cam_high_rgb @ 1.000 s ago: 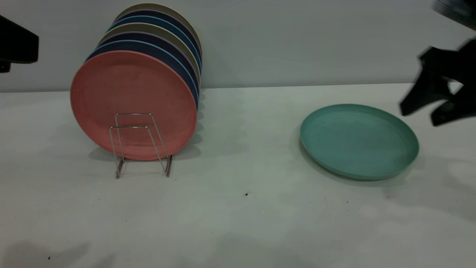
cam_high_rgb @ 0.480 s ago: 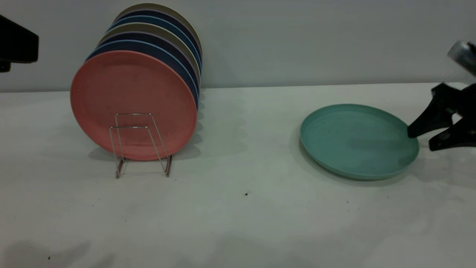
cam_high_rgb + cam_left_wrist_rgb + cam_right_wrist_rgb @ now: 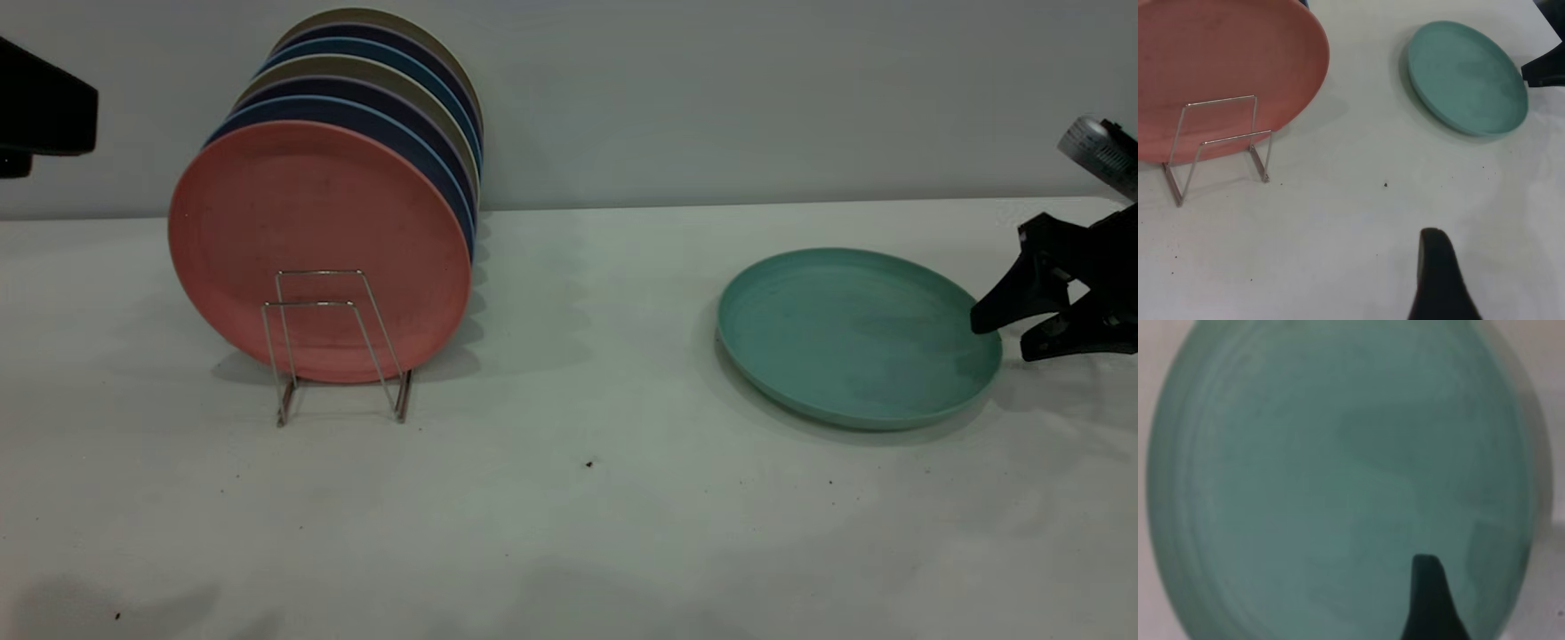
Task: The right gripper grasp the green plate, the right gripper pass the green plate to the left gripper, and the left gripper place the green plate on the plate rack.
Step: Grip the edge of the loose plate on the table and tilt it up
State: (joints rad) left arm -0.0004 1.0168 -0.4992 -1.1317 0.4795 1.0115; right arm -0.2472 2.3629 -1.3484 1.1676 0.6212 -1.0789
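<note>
White counter (image 3: 569,533) bears the flat green plate (image 3: 853,333); right claw (image 3: 1000,336), spread apart, straddles its rim.

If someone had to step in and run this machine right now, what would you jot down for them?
Right gripper: open at the right rim of the green plate, one finger over the rim, one outside it; not closed on it.
Left gripper: parked off to the left, above the table, holding nothing.
Green plate: flat on the table.
Plate rack: left side, pink plate at its front, its front loops free.
Done: approach only.
Left: grasp, lift, hand over, place on the rack.
</note>
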